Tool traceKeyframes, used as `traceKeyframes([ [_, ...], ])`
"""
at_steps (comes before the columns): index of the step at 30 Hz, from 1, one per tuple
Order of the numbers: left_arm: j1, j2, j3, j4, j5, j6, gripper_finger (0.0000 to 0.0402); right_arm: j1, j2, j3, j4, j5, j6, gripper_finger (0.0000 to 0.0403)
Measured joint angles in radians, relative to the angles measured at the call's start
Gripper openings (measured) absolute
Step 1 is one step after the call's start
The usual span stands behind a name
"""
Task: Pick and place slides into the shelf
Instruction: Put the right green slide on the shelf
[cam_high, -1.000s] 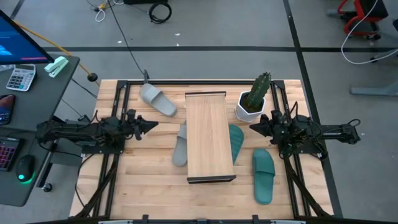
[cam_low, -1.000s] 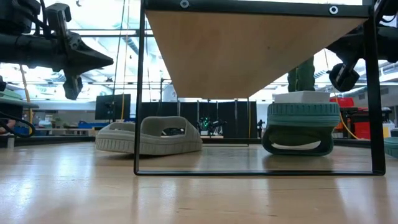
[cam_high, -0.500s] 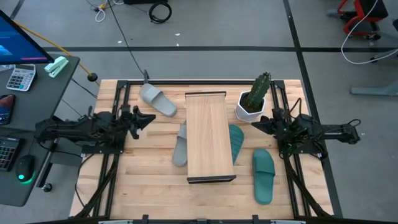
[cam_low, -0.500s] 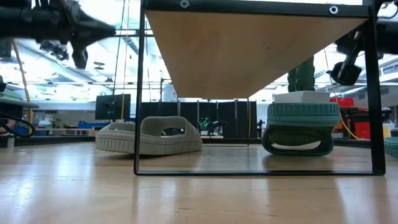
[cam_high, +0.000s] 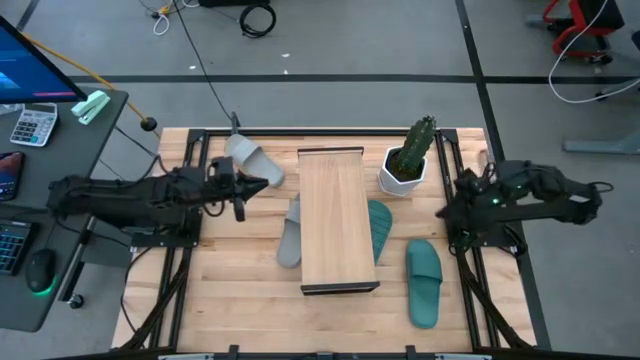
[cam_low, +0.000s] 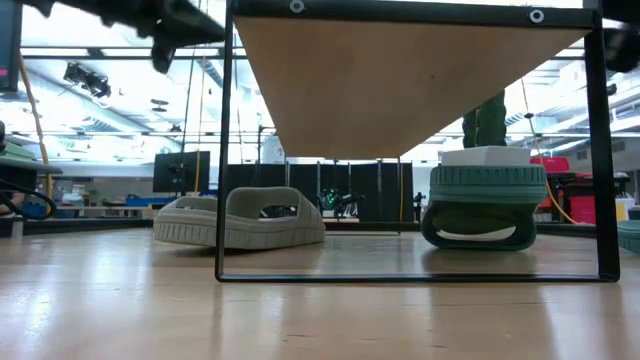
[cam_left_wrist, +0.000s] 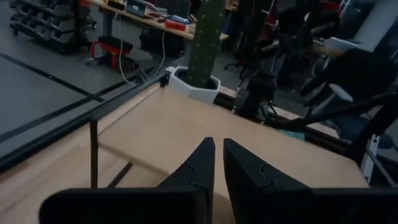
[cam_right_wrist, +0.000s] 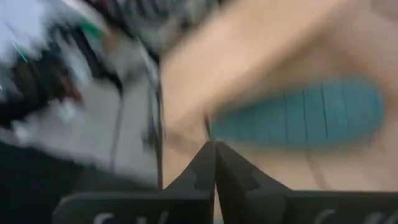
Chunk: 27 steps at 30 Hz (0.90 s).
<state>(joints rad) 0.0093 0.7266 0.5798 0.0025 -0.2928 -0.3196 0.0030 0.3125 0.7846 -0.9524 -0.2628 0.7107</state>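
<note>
The shelf (cam_high: 340, 220) stands mid-table, its wood top facing up. One grey slide (cam_high: 253, 160) lies on the table by the far left corner. A second grey slide (cam_high: 289, 232) and a teal slide (cam_high: 381, 230) lie partly under the shelf's left and right sides; the low view shows the grey slide (cam_low: 240, 220) on its sole and the teal slide (cam_low: 485, 205) upside down. Another teal slide (cam_high: 424, 282) lies to the right, near the front. My left gripper (cam_high: 262, 185) hovers slightly open, left of the shelf and above it. My right gripper (cam_high: 443, 212) hovers shut over the table, right of the shelf, near that teal slide (cam_right_wrist: 305, 115).
A white pot with a cactus (cam_high: 408, 160) stands at the shelf's far right corner, also seen past my left fingers as the cactus (cam_left_wrist: 205, 37). Dark arm frames run along the table's left and right edges. A desk with a calculator stands off the table's left.
My left gripper has risen and moved toward the table's right, up to the shelf's left side. My right gripper has risen and drawn back toward the table's right edge, turning toward the teal slide on the right. The slides and the shelf have stayed in place.
</note>
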Motion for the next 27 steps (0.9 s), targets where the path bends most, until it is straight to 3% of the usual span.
traceKeyframes([
  [4,0.000,0.065,0.063,-0.001,0.000,0.019,0.0040,0.000,0.089,0.067,-0.241,-0.129,-0.069,0.0026],
  [7,-0.005,0.085,0.089,-0.010,0.000,0.010,0.0039,0.000,0.126,0.054,-0.298,-0.219,-0.144,0.0036],
  [11,-0.030,0.091,0.096,-0.040,0.001,-0.017,0.0045,0.000,0.160,0.001,-0.301,-0.306,-0.224,0.0060],
  [17,-0.084,0.091,0.096,-0.116,-0.014,-0.042,0.0053,0.000,0.208,-0.098,-0.292,-0.323,-0.293,0.0111],
  [27,-0.133,0.091,0.096,-0.264,-0.055,-0.082,0.0072,0.000,0.226,-0.248,-0.080,-0.421,-0.287,0.0197],
])
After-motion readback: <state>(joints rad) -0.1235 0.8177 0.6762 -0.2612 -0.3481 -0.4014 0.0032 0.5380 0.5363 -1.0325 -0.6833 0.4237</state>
